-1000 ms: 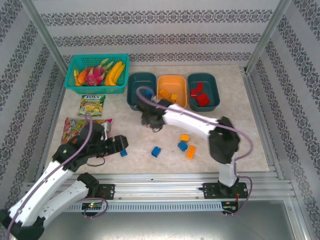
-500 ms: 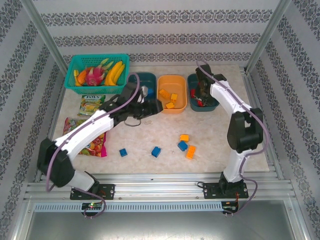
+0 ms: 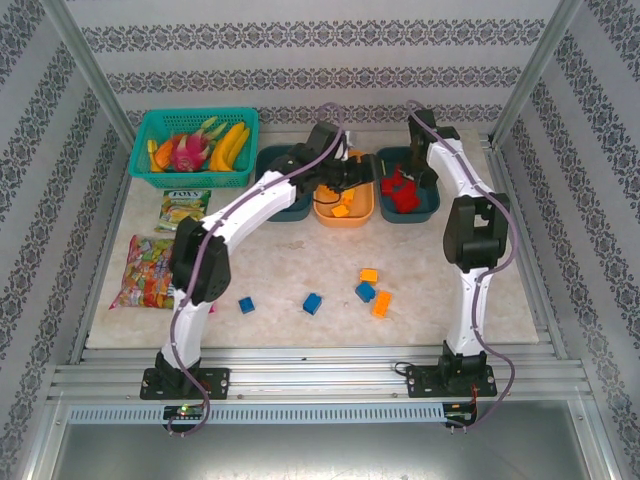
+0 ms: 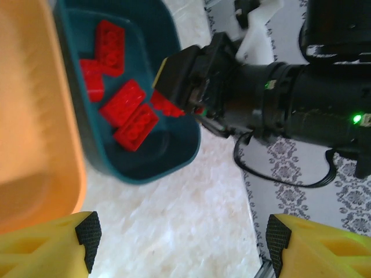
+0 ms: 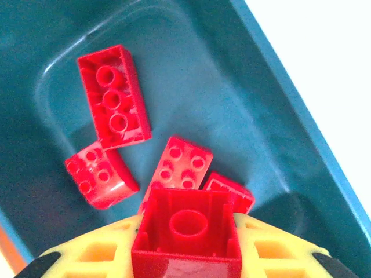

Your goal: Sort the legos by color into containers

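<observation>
**A:** Where is our red brick (image 5: 185, 231) just now?

**B:** It is clamped in the right pincer (image 5: 185, 260) at the bottom centre of that wrist view, hollow underside toward the camera. It hangs over the right teal tub (image 5: 278, 133), and four other red bricks (image 5: 113, 95) lie on the tub floor beneath it.

**A:** How do we judge it will handle?

**B:** We reckon it is light, rigid, smooth plastic. It won't crush, but its glossy walls could slip, so two flat opposite sides are the place to hold it (as the pincer seems to do). Let go from here, it may bounce off the bricks below.

**A:** And our left pincer (image 4: 182, 240)?

**B:** Its jaws stand wide with nothing between the pads (image 4: 87, 234), at the bottom of its own wrist view. The orange tub (image 4: 35, 116) runs along the left edge there. From above, the pincer hovers over that tub at upper centre, where a few orange bricks (image 3: 340, 210) lie.

**A:** What else do we have to sort?

**B:** Five bricks sit on the worktop (image 3: 270, 260) at lower centre: three blue bricks (image 3: 313, 303) and a loose orange pair (image 3: 381, 304).

**A:** What can't we make out?

**B:** The left arm (image 3: 250, 205) crosses the left teal tub (image 3: 268, 165), so we cannot tell what it holds. The right pincer's tips are cut off by the bottom edge of its wrist view. The mesh basket (image 3: 190, 180) of fruit at upper left and the snack packets (image 3: 150, 272) at left lie well apart from the tubs' work.
</observation>
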